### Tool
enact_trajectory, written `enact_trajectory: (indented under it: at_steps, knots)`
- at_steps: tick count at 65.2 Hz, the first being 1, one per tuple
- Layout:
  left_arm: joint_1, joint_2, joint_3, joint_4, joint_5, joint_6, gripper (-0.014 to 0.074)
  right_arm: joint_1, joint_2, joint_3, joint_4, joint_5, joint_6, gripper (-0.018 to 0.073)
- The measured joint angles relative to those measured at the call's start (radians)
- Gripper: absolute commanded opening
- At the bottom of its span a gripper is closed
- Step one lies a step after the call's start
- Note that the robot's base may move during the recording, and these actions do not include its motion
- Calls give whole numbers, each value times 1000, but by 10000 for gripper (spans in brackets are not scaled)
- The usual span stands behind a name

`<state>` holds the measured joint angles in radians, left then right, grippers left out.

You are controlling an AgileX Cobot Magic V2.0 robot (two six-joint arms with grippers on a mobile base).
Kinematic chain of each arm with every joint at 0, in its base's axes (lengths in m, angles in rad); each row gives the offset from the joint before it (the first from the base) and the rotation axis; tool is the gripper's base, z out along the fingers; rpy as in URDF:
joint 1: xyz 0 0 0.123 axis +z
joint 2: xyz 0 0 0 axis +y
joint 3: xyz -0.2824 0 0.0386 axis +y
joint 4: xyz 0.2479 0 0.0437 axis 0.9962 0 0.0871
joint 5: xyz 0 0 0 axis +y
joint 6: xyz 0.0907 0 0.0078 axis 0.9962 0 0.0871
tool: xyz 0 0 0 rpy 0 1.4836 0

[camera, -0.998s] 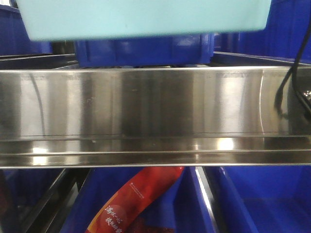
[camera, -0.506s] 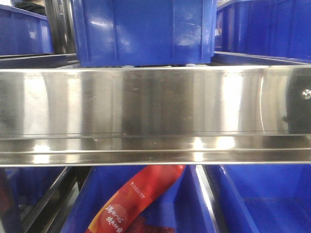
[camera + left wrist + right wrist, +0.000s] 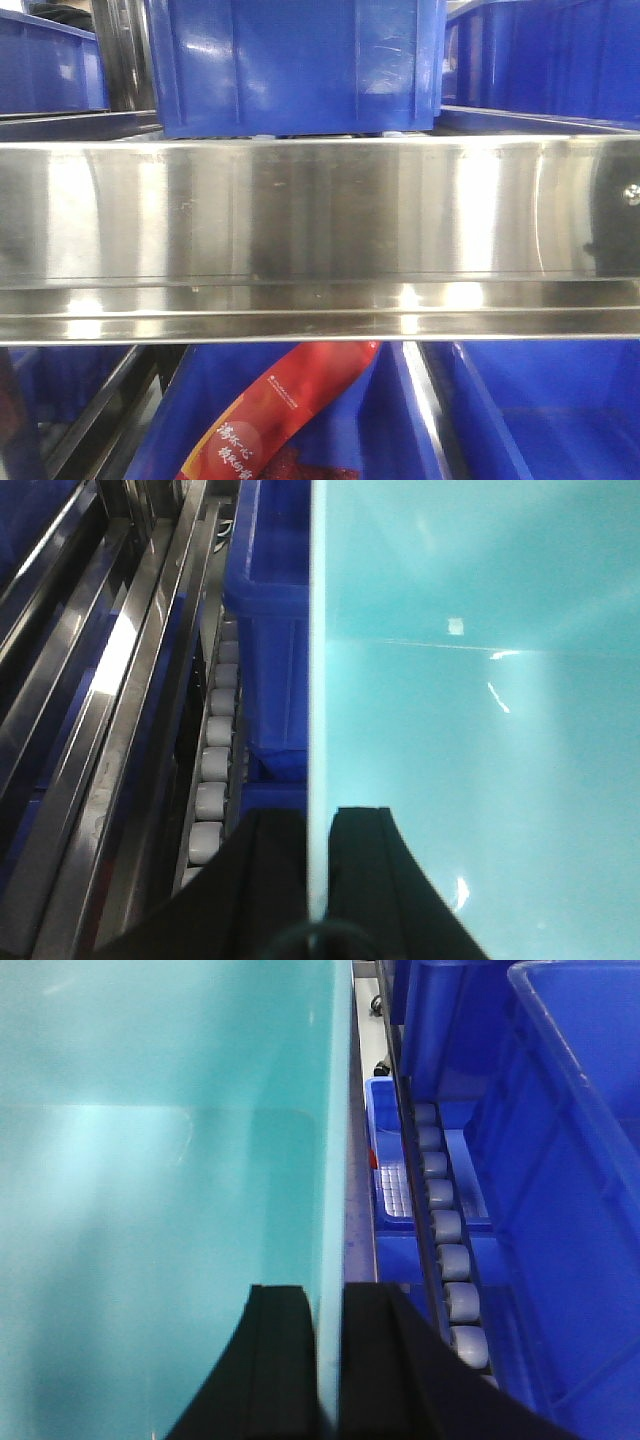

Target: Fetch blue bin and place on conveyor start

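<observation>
Bin point(image 3: 470, 730), pale aqua, is gripped between both claws by its two opposite side walls. The left claw point(image 3: 318, 880) pinches one wall, with one finger inside the bin and one outside. The right claw point(image 3: 328, 1360) pinches the opposite wall the same way. Just outside the left claw stands a dark blue crate point(image 3: 268, 630), then a roller track point(image 3: 212, 780) and steel rails point(image 3: 110, 680). Outside the right claw run more rollers point(image 3: 445, 1230), with big dark blue crates point(image 3: 570, 1210) beyond them.

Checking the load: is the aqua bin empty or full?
Empty where visible: the blue bin shows only bare floor in both wrist views.
</observation>
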<state>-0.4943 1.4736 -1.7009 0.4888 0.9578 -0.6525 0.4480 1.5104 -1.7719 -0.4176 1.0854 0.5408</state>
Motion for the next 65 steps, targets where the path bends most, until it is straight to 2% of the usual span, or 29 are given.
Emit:
enact_trajectory:
  at_steps: [21, 30, 65]
  knots:
    - [-2, -2, -40, 5, 2, 0, -111, 0, 0, 0, 0, -17, 2, -162]
    - [-2, -4, -80, 10, 29, 34, -111, 0, 0, 0, 2, -35, 4, -162]
    - [-2, -6, -82, 13, 59, 47, -111, 2, -10, 0, 5, -66, 5, -162]
